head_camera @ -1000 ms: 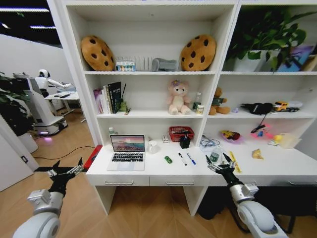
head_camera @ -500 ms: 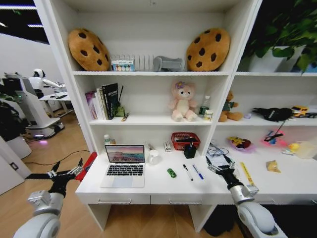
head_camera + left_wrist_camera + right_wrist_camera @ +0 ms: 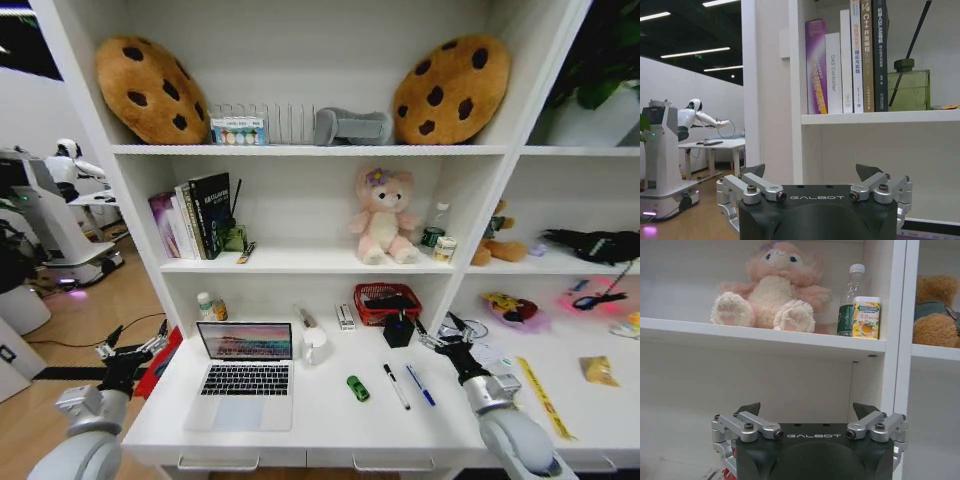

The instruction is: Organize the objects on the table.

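On the white table (image 3: 330, 425) an open silver laptop (image 3: 245, 378) stands at the left. A tiny green toy car (image 3: 357, 388) lies right of it, then a black pen (image 3: 396, 386) and a blue pen (image 3: 420, 385). A yellow ruler (image 3: 543, 398) lies farther right. My left gripper (image 3: 130, 350) hangs open off the table's left end, well above its top. My right gripper (image 3: 445, 335) is open above the table, just right of the blue pen, holding nothing. The wrist views show the left gripper (image 3: 812, 172) and the right gripper (image 3: 807, 410) with fingers spread, facing the shelves.
A red basket (image 3: 388, 300), a black pen holder (image 3: 400, 330) and a white mug (image 3: 316, 345) stand at the table's back. Shelves above carry books (image 3: 195, 215), a pink plush (image 3: 382, 215) and cookie cushions (image 3: 150, 90). Another robot (image 3: 55, 215) stands far left.
The whole picture has grown and shifted: the camera has come closer to the desk. Both grippers keep the same open pose, and the things on the table lie as before.
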`<state>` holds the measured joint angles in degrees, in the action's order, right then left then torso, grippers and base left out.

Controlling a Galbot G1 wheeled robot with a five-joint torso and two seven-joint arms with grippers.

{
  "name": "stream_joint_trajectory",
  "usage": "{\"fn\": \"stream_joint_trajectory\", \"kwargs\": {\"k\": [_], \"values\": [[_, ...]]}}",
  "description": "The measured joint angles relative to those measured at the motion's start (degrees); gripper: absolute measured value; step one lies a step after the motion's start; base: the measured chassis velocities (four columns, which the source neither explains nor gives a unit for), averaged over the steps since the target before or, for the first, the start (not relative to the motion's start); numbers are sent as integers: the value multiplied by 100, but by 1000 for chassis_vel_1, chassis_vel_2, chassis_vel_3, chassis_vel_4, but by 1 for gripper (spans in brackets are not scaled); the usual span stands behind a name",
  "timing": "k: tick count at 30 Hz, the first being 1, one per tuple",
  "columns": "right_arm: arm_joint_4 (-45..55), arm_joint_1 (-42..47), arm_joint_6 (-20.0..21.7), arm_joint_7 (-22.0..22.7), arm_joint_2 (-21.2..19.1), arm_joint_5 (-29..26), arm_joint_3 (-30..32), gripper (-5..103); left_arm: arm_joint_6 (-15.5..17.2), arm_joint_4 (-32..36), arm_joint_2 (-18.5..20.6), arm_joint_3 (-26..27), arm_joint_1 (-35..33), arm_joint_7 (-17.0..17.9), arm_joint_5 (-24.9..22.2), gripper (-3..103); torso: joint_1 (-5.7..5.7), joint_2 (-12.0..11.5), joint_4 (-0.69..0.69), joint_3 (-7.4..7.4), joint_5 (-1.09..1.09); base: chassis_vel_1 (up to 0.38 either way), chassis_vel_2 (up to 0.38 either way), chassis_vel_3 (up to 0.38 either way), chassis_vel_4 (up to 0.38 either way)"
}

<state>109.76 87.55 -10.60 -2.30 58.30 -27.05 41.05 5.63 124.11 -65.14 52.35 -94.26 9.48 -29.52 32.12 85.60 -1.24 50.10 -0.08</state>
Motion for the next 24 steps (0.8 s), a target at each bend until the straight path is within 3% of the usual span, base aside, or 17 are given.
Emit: {"fn": "stream_joint_trajectory", "kwargs": {"k": [4, 8, 9, 12, 13, 14, 16, 18, 19, 20, 22, 24], "values": [[47, 63, -65, 18, 28, 38, -22, 100, -1, -4, 2, -22, 16, 9, 2, 99, 1, -1, 0, 1, 13, -180, 175, 190, -168], [50, 106, -133, 23, 38, 172, -23, 100, -16, -15, 3, -55, 40, 40, -12, 100, 5, -2, -2, 2, 5, -109, 95, 66, -95], [46, 113, -141, 33, 39, 201, -23, 100, -30, -25, 4, -69, 43, 62, 21, 98, 4, -2, 6, 2, 11, 5, 50, 32, -50], [38, 129, -147, 49, 52, 239, -23, 100, -49, -46, 5, -91, 40, 80, 125, 93, 1, -2, 2, 0, 5, 4, 34, 5, 8], [37, 154, -157, 58, 84, 283, -23, 100, -73, -60, 4, -102, 24, 96, 214, 82, -4, 0, 1, -1, 8, 28, -57, -32, 14], [37, 154, -157, 58, 84, 283, -23, 100, -73, -60, 4, -102, 24, 96, 214, 82, -4, 0, 1, -1, 8, 28, -57, -32, 14], [54, 208, -166, 62, 157, 358, -28, 100, -74, -63, 3, -102, -10, 89, 240, 72, -4, 1, -2, -1, 8, 19, -61, -45, 25], [85, 256, -179, 64, 215, 396, -33, 100, -75, -60, 11, -94, -31, 70, 240, 72, -4, 1, 0, -1, 7, 5, -31, -25, 18], [113, 322, -198, 66, 283, 431, -37, 100, -75, -40, 34, -79, -52, 39, 233, 60, -4, 1, 0, -1, 8, 0, 0, 0, 0], [113, 322, -198, 66, 283, 431, -37, 100, -75, -40, 34, -79, -52, 39, 233, 60, -4, 1, 0, -1, 8, 0, 0, 0, 0], [129, 410, -244, 67, 398, 487, -38, 100, -76, -4, 86, -59, -78, -19, 208, 50, -2, 1, 1, 0, 8, 0, 0, 0, 0], [129, 422, -253, 68, 418, 494, -38, 100, -77, 6, 101, -57, -87, -36, 198, 50, -2, 1, 1, 0, 8, 0, 0, 0, 0]]}}
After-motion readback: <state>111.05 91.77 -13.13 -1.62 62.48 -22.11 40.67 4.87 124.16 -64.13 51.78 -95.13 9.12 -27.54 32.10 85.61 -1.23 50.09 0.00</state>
